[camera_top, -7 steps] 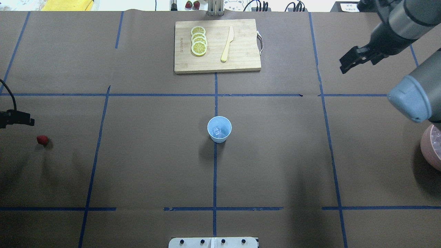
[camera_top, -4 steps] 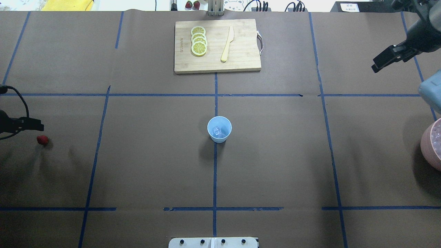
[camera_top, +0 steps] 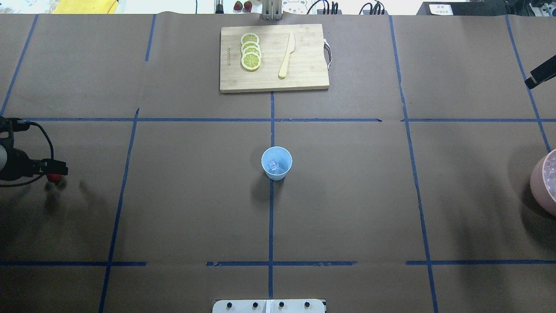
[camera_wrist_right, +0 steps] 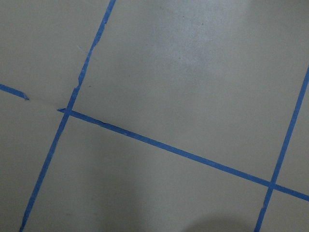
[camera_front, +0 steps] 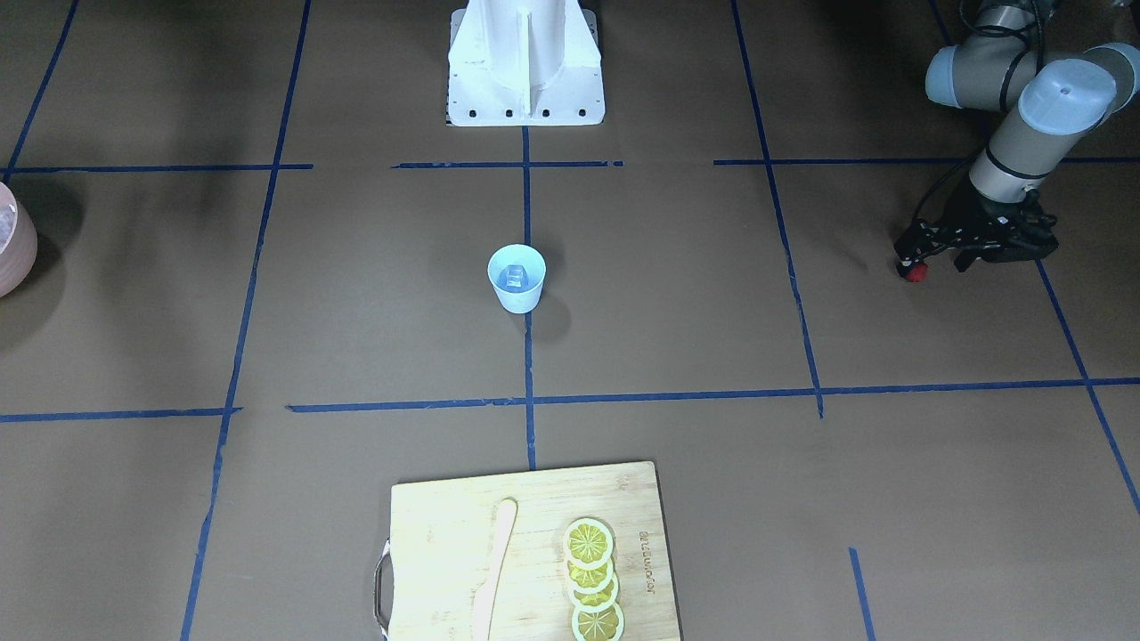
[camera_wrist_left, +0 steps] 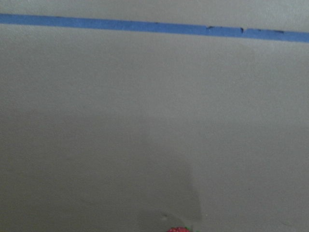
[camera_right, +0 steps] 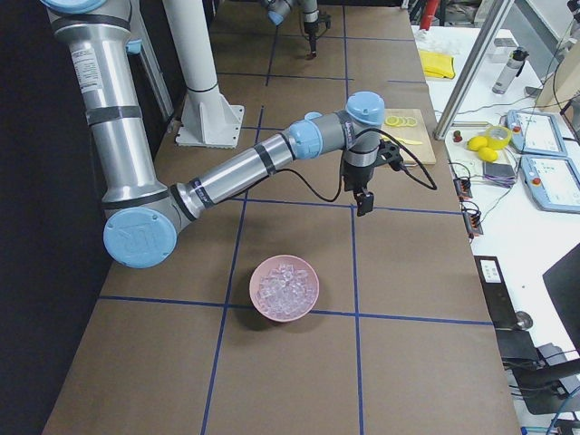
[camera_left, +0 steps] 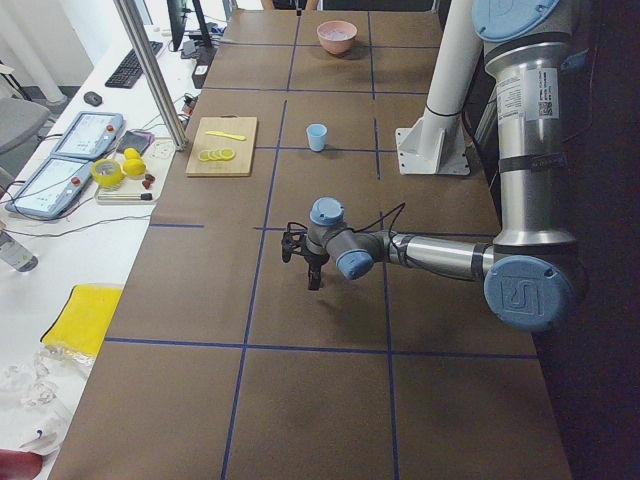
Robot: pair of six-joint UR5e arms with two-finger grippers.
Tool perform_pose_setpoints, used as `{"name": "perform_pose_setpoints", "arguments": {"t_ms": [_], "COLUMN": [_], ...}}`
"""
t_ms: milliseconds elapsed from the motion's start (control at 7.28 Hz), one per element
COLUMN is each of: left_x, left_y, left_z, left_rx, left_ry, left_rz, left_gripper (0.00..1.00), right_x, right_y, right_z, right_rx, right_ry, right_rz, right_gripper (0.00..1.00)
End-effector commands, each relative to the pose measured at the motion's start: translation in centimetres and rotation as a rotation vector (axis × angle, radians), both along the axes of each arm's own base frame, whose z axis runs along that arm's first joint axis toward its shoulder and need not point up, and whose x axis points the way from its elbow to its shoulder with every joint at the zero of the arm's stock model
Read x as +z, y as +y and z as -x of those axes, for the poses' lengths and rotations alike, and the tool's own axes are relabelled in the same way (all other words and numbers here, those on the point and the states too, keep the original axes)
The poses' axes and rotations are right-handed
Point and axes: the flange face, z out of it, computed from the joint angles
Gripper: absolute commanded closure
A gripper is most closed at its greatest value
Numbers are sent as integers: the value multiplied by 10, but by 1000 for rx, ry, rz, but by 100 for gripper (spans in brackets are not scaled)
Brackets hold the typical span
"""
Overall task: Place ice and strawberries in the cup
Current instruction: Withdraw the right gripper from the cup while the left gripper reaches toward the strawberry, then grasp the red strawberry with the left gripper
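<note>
A robotics lab. Two grey industrial arms, the left arm [camera_left: 440,255] and the right arm [camera_right: 245,168], rise beside a white pedestal [camera_front: 525,62] bolted onto a desk [camera_top: 347,208] covered in brown paper and marked into squares with blue tape [camera_top: 271,217]. A side bench [camera_left: 60,250] holds teach pendants [camera_right: 544,131], a keyboard [camera_left: 130,68], a mouse [camera_left: 92,98] and loose cables.

Matt brown paper [camera_top: 347,195] lies under a wooden cutting board [camera_top: 306,56] and plastic cup [camera_top: 276,163].

Left gripper [camera_front: 915,258] is hanging low, fingers down; right gripper [camera_right: 365,206] is pointing down off an outstretched arm; both wide open.
</note>
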Motion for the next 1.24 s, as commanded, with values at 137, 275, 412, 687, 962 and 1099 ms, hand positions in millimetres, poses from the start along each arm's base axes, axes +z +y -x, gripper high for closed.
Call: {"name": "perform_pose_setpoints", "arguments": {"t_ms": [137,275,412,687,962,1099], "left_x": [-4,-2,-2,1,5,5], "left_y": [-1,-1,-1,1,2,2], "left_z": [-7,-7,-7,-5,-4,-3], "left_rx": [6,7,7,7,7,4], "left_ry": [6,4,4,0,-4,-5], "left_rz": [-2,-1,-1,3,11,13], "left_gripper": [18,24,27,32,38,53], "right_x": [9,9,8,8,9,9], "right_y": [0,0,0,0,0,0], "right_z": [-11,-11,-11,-11,-11,-11], "right_rx": [11,11,11,11,12,12], "right_ry": [-2,-2,-2,-2,-2,-2], "right_rz": [12,12,11,11,13,13], "right_gripper": [1,1,1,1,1,1]}}
